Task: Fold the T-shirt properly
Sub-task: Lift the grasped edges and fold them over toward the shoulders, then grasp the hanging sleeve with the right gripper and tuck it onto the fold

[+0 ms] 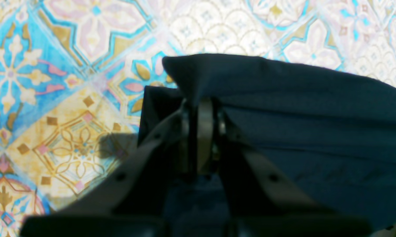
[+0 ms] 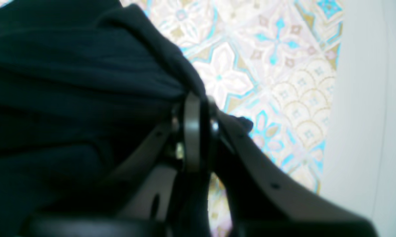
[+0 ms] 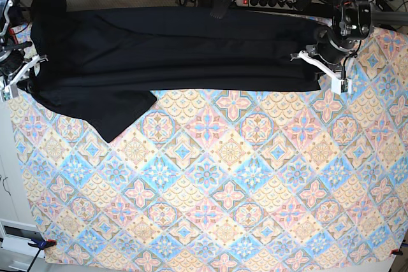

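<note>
The black T-shirt lies stretched in a long band across the far side of the table, with a sleeve hanging toward the middle. My left gripper is at the band's right end, shut on the T-shirt's edge. My right gripper is at the left end, shut on the T-shirt's bunched edge. Both hold the cloth pulled taut between them. In the wrist views the fingers are pressed together with dark cloth pinched at the tips.
A patterned tablecloth of blue, pink and yellow tiles covers the table. A power strip and cables lie beyond the left edge. A white cabinet stands along the left edge.
</note>
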Available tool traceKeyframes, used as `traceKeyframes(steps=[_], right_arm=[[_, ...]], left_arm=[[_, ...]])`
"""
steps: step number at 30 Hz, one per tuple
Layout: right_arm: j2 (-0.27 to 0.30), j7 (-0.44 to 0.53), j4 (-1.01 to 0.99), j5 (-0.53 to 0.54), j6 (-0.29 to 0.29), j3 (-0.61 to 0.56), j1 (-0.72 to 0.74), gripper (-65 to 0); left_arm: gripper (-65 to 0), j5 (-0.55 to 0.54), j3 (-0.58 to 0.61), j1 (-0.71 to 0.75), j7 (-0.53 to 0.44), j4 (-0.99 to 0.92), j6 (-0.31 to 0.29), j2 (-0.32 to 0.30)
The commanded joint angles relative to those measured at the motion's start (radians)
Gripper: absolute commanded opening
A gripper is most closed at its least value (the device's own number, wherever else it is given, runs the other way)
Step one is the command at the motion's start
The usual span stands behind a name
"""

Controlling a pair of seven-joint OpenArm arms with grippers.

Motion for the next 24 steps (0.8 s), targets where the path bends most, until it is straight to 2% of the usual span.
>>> traceKeyframes(steps=[1,9,14,18,20,24], right_arm=[[0.032,0.013,0.027,0.006,-0.024,0.019,-0.014,-64.8],[0.03,0.013,0.044,0.0,-0.024,0.006,-0.084,-64.2],[0.024,0.013,0.047,-0.01,-0.024,-0.032,-0.099,-55.2],[0.009,-0.013,0.053,-0.066,-0.024,-0.023,-0.1,-48.8],[-0.002,-0.024,0.071,-0.072,-0.024,0.028,-0.102,-47.1],[-0.061,-0.062,0.159,-0.073,-0.024,0.141,-0.1,-46.6]], left_arm=[[-65.0,0.014,-0.013,0.007,-0.025,0.001,0.015,-0.015],[-65.0,0.016,0.006,0.003,-0.022,-0.114,0.015,-0.016],[-65.0,0.016,0.073,-0.003,0.041,-0.136,0.017,-0.045],[-55.4,0.014,0.076,-0.023,0.086,-0.15,0.017,-0.048],[-47.8,0.01,0.075,-0.022,0.089,-0.143,0.018,-0.048],[-33.5,0.007,0.071,-0.008,0.089,-0.12,0.02,-0.048]])
